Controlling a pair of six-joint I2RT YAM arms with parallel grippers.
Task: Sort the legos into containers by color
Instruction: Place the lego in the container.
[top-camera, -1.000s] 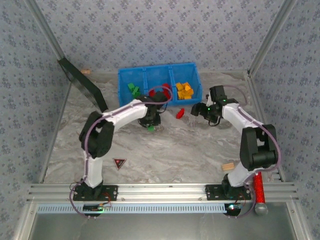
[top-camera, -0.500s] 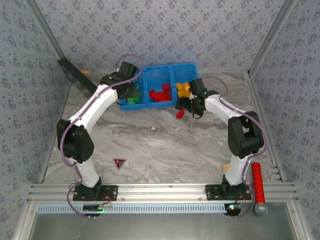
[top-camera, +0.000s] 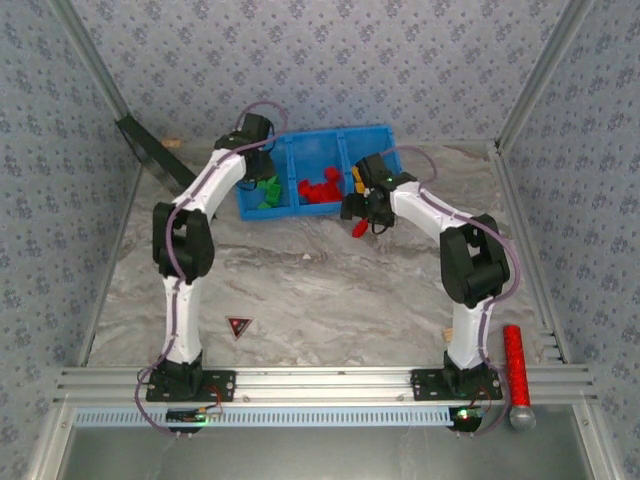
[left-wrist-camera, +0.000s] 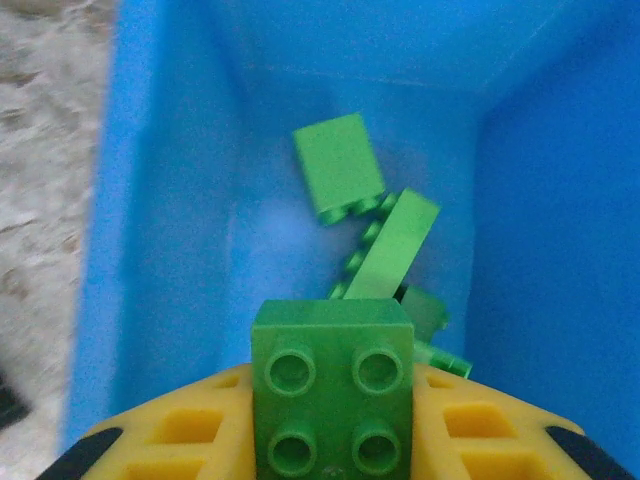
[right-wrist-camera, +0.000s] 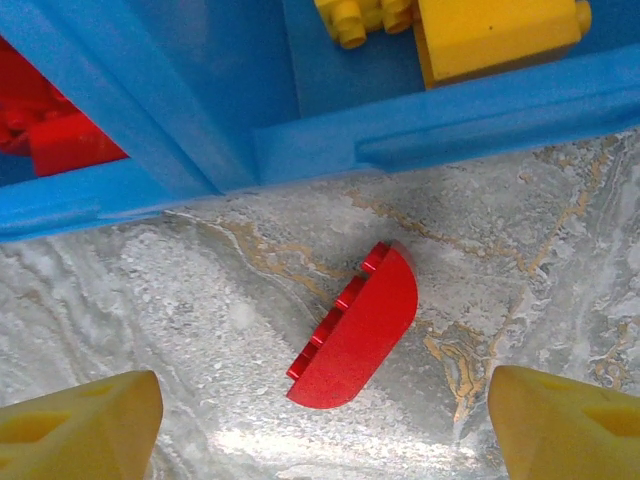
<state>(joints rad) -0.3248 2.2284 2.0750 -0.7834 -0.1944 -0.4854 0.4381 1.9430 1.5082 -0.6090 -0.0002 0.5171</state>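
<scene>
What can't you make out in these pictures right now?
Top view: the yellow bricks are mostly hidden under the right arm.
Left wrist view: the green brick in the left fingers is cut off by the bottom edge and partly covers bricks behind it.
Right wrist view: the red bricks in the bin are cut off by the left edge.

1. Blue-grey wallpaper with small floral sprigs covers the walls (top-camera: 330, 60).
2. The table (top-camera: 330, 290) is grey-white marbled, evenly lit.
3. Metal posts (top-camera: 95, 62) rise at the corners; an aluminium rail (top-camera: 320, 380) edges the near side.
</scene>
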